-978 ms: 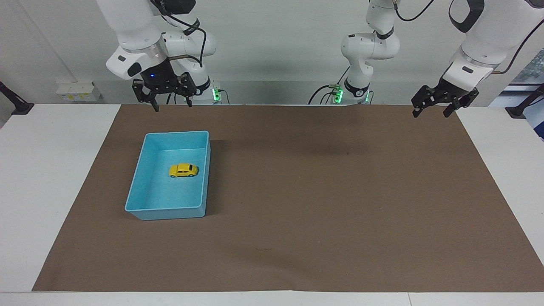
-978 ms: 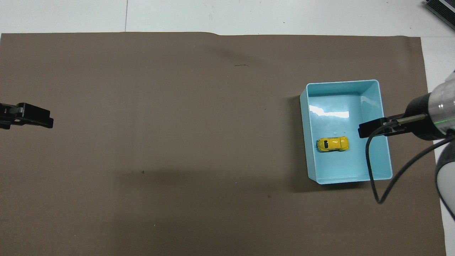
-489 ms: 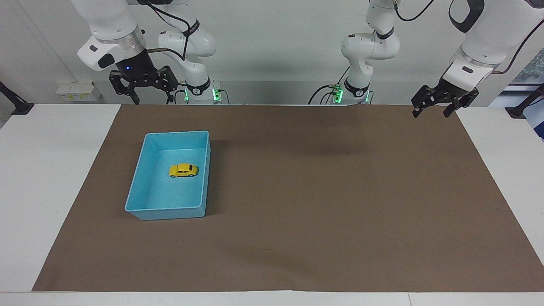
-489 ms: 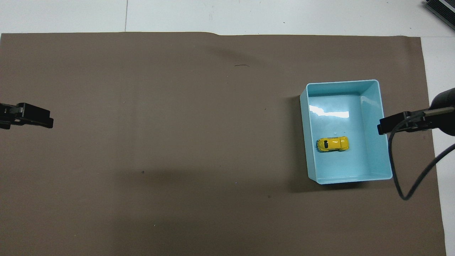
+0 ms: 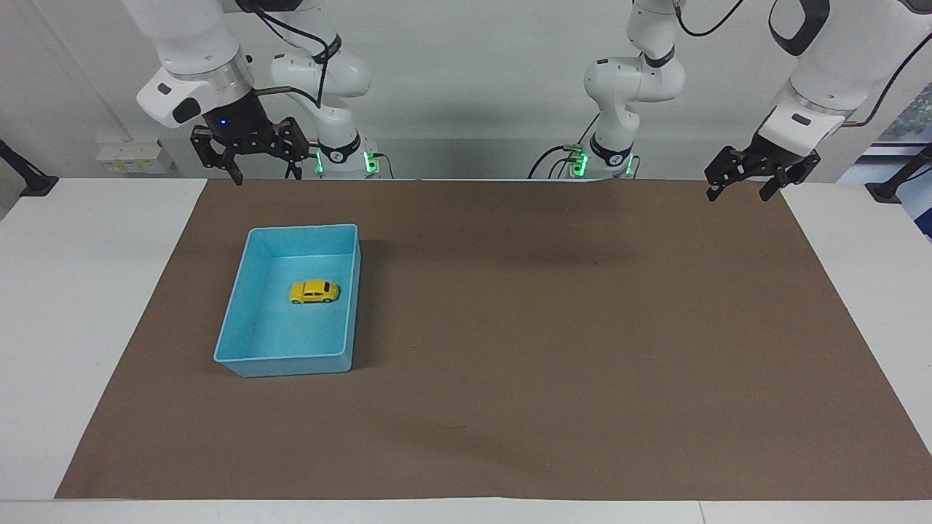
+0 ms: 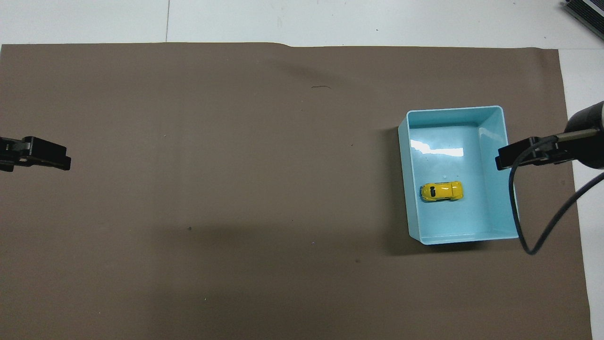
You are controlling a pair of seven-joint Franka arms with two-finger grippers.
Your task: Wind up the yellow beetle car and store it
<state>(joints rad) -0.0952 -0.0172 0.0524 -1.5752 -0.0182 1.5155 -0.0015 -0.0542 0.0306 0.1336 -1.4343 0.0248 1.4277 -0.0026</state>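
Facing view: right hand point(image 5: 262, 177), black two-finger type on a white arm, has drawn back over the last second from above the robots' end of the tray toward the right arm's end of the surface, then eased slightly back; it now hangs raised over the brown mat's edge, fingers apart, empty. Small bright yellow beetle-shaped toy car point(image 5: 314, 292) sits upright on its wheels inside the light blue rectangular plastic tray point(image 5: 231, 309), below and farther out from that hand, unmoved throughout. Judgement: the car lies stored and the hand has let go, so the task looks finished or nearly so; whether the winding was done cannot be told. Left hand point(image 5: 750, 191) waits raised over the mat's edge at the left arm's end, fingers apart, empty, well apart from the tray. Brown paper mat point(image 5: 553, 342) covers the white surface point(image 5: 80, 306); grey wall box point(image 5: 135, 156) sits off beside the right hand. Overhead view: right hand's tip point(image 6: 506, 158) covers the tray's long wall point(image 6: 508, 141), its black cable point(image 6: 521, 222) looping across that wall; car point(image 6: 441, 191) rests mid-tray. Left hand point(image 6: 47, 159) is over bare mat. Nothing obstructs either hand.
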